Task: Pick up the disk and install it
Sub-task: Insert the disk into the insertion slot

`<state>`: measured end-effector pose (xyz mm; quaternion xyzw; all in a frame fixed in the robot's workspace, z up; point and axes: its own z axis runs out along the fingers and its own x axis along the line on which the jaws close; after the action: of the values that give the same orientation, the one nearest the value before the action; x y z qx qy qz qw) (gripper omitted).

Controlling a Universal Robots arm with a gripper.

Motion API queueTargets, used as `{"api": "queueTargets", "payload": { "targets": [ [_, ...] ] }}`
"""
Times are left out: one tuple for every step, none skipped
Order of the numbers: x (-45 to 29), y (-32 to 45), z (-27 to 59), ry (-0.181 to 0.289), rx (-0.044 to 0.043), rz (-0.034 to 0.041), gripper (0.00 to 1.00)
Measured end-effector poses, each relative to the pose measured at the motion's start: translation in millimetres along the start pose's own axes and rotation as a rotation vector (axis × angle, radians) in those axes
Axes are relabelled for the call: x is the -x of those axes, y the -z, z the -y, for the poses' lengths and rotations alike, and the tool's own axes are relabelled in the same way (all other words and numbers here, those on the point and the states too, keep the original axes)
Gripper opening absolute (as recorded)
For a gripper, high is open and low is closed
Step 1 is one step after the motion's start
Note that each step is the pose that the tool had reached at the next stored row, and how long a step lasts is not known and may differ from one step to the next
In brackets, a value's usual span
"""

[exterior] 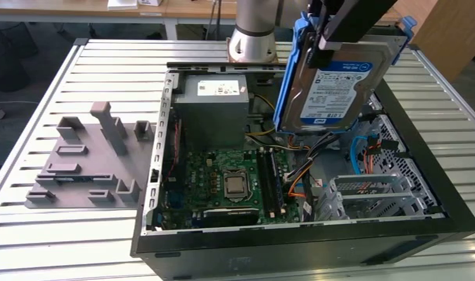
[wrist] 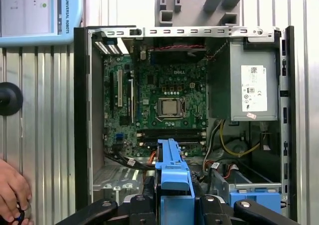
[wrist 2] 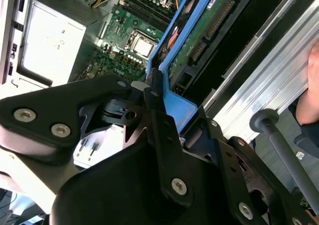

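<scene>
The disk [exterior: 337, 79] is a silver hard drive with a white-and-blue label in a blue plastic carrier. It hangs upright, label toward the exterior camera, above the back right part of the open computer case [exterior: 300, 249]. My gripper [exterior: 331, 44] is shut on its top edge. The second wrist view shows the green circuit side of the disk [wrist 2: 202, 38] and the black fingers [wrist 2: 155, 105] clamped on the blue frame. The first wrist view looks down the carrier's blue edge [wrist: 172, 177] into the case below.
Inside the case lie a green motherboard [exterior: 230, 181], a grey power supply [exterior: 214, 111], loose cables and a metal drive cage [exterior: 378, 196]. A grey moulded fixture [exterior: 89, 164] sits on the slatted table at the exterior view's left. A person's hand [wrist: 12, 190] rests beside the case.
</scene>
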<state>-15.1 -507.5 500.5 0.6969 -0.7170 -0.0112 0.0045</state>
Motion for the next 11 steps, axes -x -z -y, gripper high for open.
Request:
{"api": "queueTargets", "payload": {
  "targets": [
    [-1.0, -0.4, 0.1, 0.0, 0.0, 0.0001, 0.36],
    [-1.9, -0.6, 0.3, 0.0, 0.0, 0.0001, 0.36],
    [-2.7, -0.9, 0.4, 0.0, 0.0, 0.0, 0.36],
    [-3.7, -1.3, 0.5, 0.0, 0.0, 0.0001, 0.36],
    [-4.5, -1.5, 0.6, 0.0, 0.0, 0.0001, 0.36],
    [-5.1, -1.9, 0.6, 0.0, 0.0, 0.0001, 0.36],
    [-5.2, -2.1, 0.6, 0.0, 0.0, 0.0, 0.36],
    [-5.2, -2.1, 0.6, 0.0, 0.0, 0.0, 0.36],
    [-5.3, -2.2, 0.7, 0.0, 0.0001, -0.0002, 0.36],
    [-5.3, -2.3, 0.7, 0.0, 0.0, -0.0001, 0.36],
    [-5.3, -2.4, 0.7, 0.0, 0.0, 0.0, 0.36]
  ]
}}
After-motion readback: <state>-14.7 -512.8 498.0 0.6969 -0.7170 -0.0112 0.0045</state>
